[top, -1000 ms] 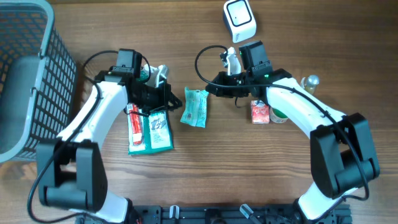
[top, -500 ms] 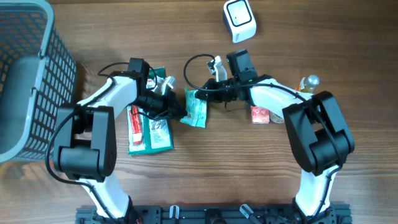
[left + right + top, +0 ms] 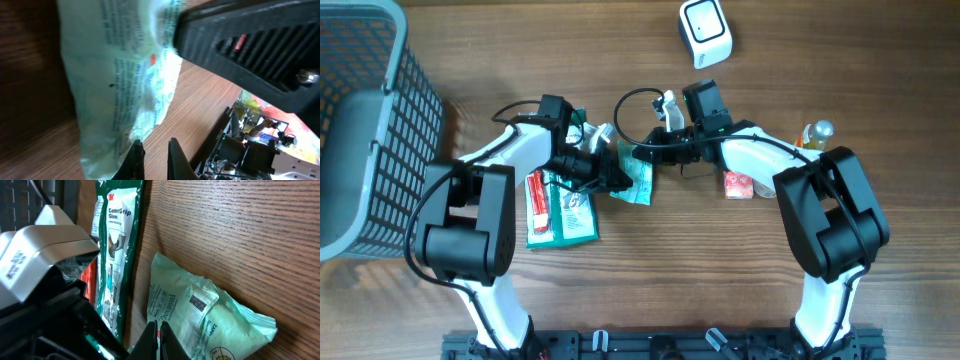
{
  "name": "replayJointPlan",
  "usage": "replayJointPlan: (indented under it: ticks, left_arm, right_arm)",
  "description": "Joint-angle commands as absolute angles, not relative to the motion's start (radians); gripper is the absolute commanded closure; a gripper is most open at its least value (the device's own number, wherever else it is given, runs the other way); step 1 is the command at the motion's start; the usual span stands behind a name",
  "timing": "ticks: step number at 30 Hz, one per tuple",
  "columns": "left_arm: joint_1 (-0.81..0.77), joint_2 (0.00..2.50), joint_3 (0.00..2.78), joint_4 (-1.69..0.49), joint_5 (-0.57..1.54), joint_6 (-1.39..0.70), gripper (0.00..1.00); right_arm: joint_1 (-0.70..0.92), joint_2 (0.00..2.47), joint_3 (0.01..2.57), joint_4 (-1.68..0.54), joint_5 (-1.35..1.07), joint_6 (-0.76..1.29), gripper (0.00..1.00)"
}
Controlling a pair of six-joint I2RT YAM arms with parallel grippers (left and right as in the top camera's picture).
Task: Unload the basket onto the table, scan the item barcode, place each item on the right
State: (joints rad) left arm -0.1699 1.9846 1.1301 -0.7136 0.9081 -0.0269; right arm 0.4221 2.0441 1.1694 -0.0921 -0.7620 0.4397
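Observation:
The item, a pale green pouch point(image 3: 637, 176), lies flat on the wooden table, and its barcode point(image 3: 198, 302) faces up. My left gripper point(image 3: 618, 178) is at the pouch's left edge, shut, with nothing between its fingers. In the left wrist view the pouch point(image 3: 125, 75) fills the left side and one fingertip point(image 3: 135, 159) rests against its edge. My right gripper point(image 3: 638, 153) is shut over the pouch's top edge. The right wrist view shows the right gripper point(image 3: 157, 340) low over the pouch point(image 3: 210, 320). The white scanner point(image 3: 705, 32) stands at the back.
A green glove pack point(image 3: 576, 212) and a red pack point(image 3: 535, 205) lie under the left arm. A red carton point(image 3: 738, 182) and a small bottle point(image 3: 817, 132) sit by the right arm. A grey basket point(image 3: 365, 120) fills the left edge.
Both grippers have closed in on the pouch. The left moved right to its left edge. The right moved left to its top edge and came down. The pouch stayed put.

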Motion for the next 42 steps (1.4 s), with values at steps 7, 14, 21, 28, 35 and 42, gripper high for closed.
replayJointPlan:
  ticks: [7,14,21,28,35,42]
  left_arm:
    - [-0.157,2.081,1.097,-0.757,0.641,-0.06,0.96]
    - [-0.157,2.07,1.1,-0.828,0.534,-0.095,0.96]
    - [-0.157,1.766,1.264,-0.889,0.551,-0.144,0.96]
    - [-0.197,1.843,1.262,-0.754,0.618,-0.165,0.96]
    - [-0.199,1.995,1.262,-0.611,0.684,-0.173,0.96]
    - [-0.2,2.031,1.262,-0.609,0.68,-0.173,0.96]
  right_arm:
    - [0.424,2.123,1.177,-0.128,-0.543,0.482,0.96]
    - [0.424,2.151,1.177,-0.127,-0.502,0.481,0.96]
    - [0.423,1.994,1.184,-0.103,-0.698,0.474,0.78]
    - [0.423,1.909,1.183,-0.407,-0.741,0.492,0.96]
    - [0.429,1.913,1.092,-0.343,-0.742,0.475,0.96]
    - [0.493,1.947,1.085,-0.27,-0.678,0.501,0.96]
